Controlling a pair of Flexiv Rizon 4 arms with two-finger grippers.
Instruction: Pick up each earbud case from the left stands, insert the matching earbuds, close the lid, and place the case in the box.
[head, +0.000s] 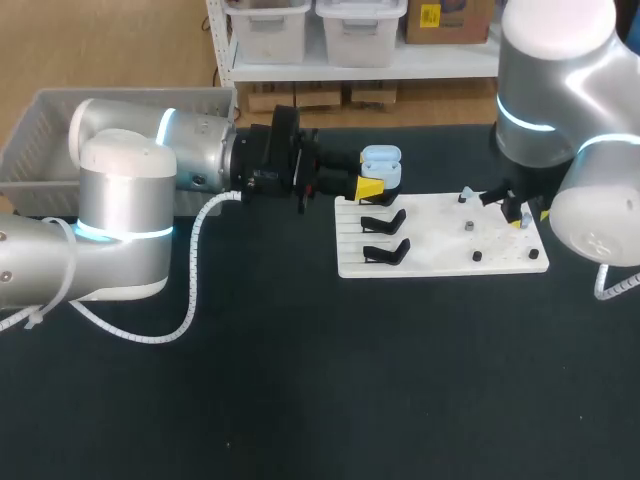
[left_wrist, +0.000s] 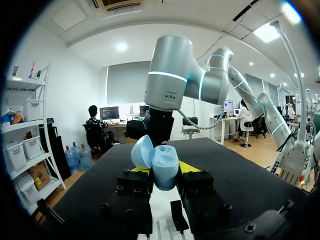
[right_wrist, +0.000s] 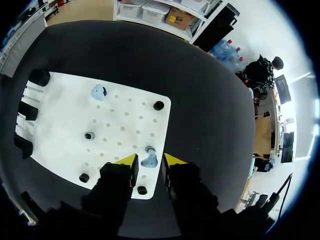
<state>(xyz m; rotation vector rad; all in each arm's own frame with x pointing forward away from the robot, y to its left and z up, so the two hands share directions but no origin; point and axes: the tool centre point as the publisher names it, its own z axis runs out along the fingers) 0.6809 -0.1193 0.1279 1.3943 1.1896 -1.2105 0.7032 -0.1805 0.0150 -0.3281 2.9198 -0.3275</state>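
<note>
Though the left gripper (head: 372, 186) clamps the open case (head: 381, 165) at upper centre, nothing looks inserted yet. Jaws apart, the right gripper (right_wrist: 150, 161) hovers over 1 earbud (right_wrist: 148, 160).

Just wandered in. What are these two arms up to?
The left hand grips a pale blue earbud case, its lid open, at the stand end of the white board. The right hand is open and hangs over the board, with one blue earbud between its fingers, not gripped. A second earbud lies farther along the board.
</note>
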